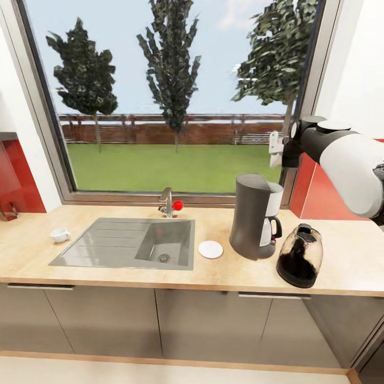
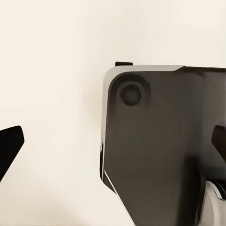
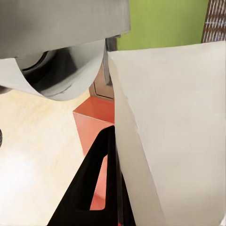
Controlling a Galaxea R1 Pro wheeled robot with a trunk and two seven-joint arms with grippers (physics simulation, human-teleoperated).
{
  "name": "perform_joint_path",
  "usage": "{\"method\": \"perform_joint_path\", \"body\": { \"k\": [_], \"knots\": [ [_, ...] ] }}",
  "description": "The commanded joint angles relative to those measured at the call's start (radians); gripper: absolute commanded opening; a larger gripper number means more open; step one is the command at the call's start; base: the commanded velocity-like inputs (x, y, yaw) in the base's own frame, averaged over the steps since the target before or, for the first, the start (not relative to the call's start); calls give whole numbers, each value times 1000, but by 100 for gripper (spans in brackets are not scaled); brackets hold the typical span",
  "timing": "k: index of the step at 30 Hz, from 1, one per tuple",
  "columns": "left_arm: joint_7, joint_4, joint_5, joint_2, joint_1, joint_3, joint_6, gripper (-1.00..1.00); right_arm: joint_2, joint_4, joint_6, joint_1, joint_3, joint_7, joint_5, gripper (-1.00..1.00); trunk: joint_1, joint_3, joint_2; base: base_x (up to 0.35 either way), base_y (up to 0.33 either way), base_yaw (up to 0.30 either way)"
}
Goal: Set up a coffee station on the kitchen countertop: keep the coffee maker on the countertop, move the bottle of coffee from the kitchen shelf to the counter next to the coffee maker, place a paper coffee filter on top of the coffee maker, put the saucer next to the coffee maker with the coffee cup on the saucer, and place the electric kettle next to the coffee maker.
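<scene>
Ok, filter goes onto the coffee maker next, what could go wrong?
The tall dark grey coffee maker has a slanted top, so the thin white paper filter in the right pincer may slide off once released. The squat glass kettle stands close beside the machine, below the raised right arm; lowering could knock it.

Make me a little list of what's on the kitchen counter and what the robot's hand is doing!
coffee maker: upright on the countertop, right of the sink
saucer: flat, between sink and coffee maker, nothing on it
coffee cup: left of the sink, far from the saucer
electric kettle: right of the coffee maker, close by
right gripper: raised above the coffee maker, shut on the paper coffee filter
left gripper: open, holding nothing
</scene>
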Motion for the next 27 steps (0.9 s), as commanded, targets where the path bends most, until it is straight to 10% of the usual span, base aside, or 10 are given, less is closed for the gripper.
{"method": "perform_joint_path", "body": {
  "k": [1,27],
  "knots": [
    [1,1,5,0,0,0,-3,100,2,-2,11,0,7,6,-13,-100,0,0,-1,0,0,0],
    [0,1,5,0,0,0,-3,100,34,2,11,9,7,7,-11,-100,0,0,-1,0,0,0]
  ]
}}
